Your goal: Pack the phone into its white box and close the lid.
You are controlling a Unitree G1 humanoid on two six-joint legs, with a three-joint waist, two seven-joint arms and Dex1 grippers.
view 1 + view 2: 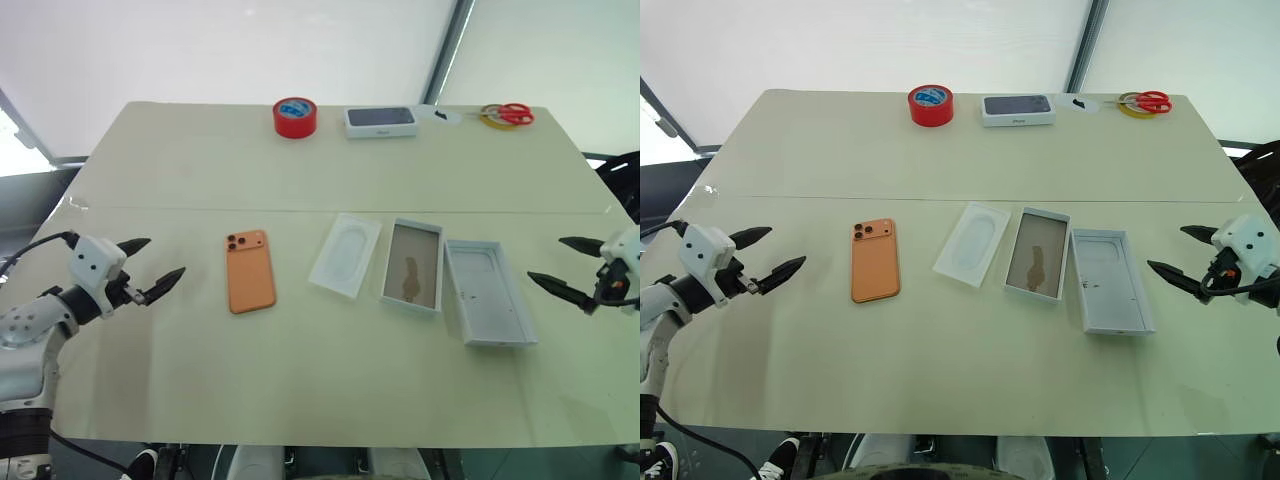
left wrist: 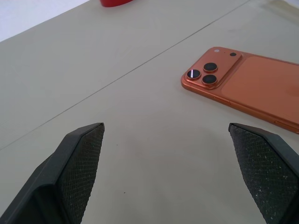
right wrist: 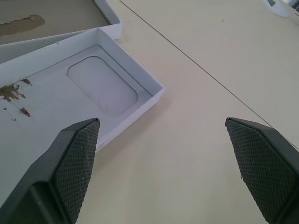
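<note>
One phone (image 1: 250, 271), two tape rolls (image 1: 295, 117), one scissors (image 1: 512, 113) — two boxes (one (image 1: 412, 265) open, one (image 1: 380, 121) closed).

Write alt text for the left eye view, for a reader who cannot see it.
An orange phone, a white insert, an open white box and its lid lie in a row on a pale table. Open end effectors, left and right, flank them.

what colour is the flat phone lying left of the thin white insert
Orange, flat smartphone with three dark lenses; the left wrist view shows it best.
</note>
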